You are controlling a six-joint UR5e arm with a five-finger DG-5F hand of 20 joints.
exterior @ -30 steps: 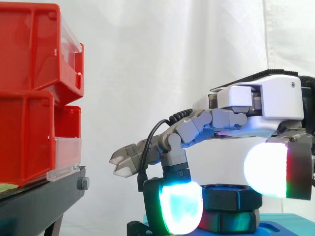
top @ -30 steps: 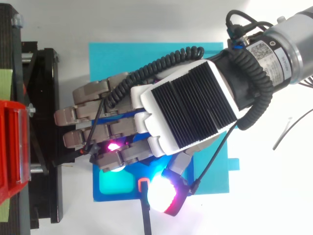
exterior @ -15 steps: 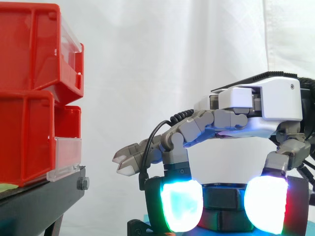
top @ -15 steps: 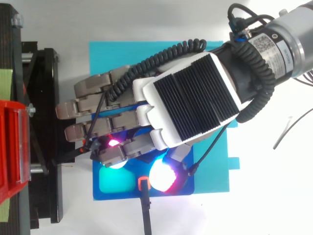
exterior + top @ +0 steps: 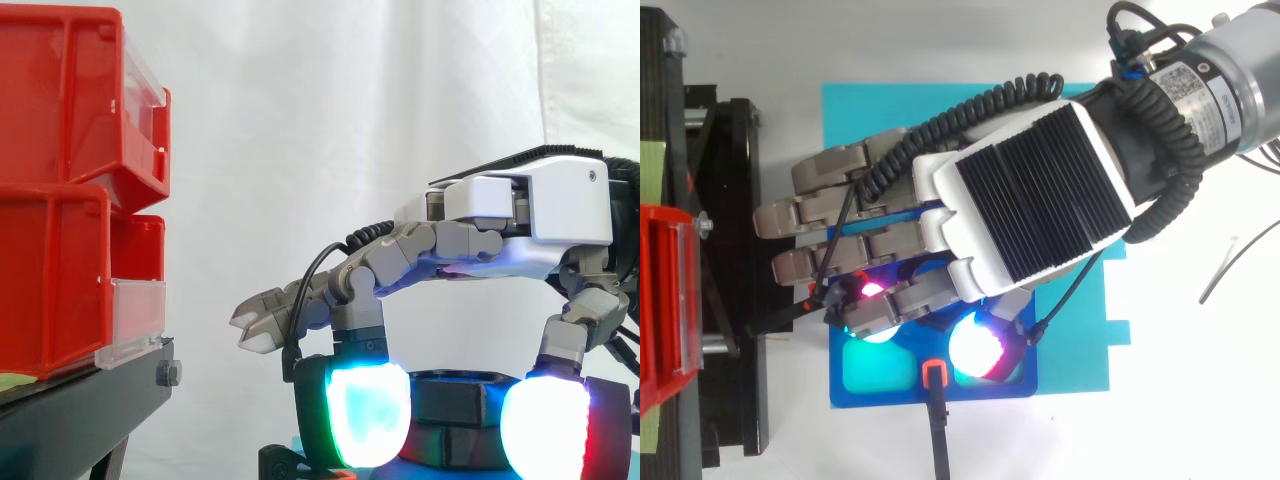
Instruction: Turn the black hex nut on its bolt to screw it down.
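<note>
Palm down, my hand (image 5: 520, 215) sits right of the red bins (image 5: 60, 180). My curled finger pad (image 5: 365, 415) and thumb pad (image 5: 550, 425) seem to pinch the black hex nut (image 5: 465, 395) between them, its bolt largely hidden.

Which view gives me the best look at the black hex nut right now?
Side view: the black hex nut shows from the side, pinched between glowing pads of the hand. In the top view the hand lies over it, hiding it.

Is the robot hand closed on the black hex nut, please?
Shut: glowing fingertips of the robot hand sit against both sides of the black hex nut.
</note>
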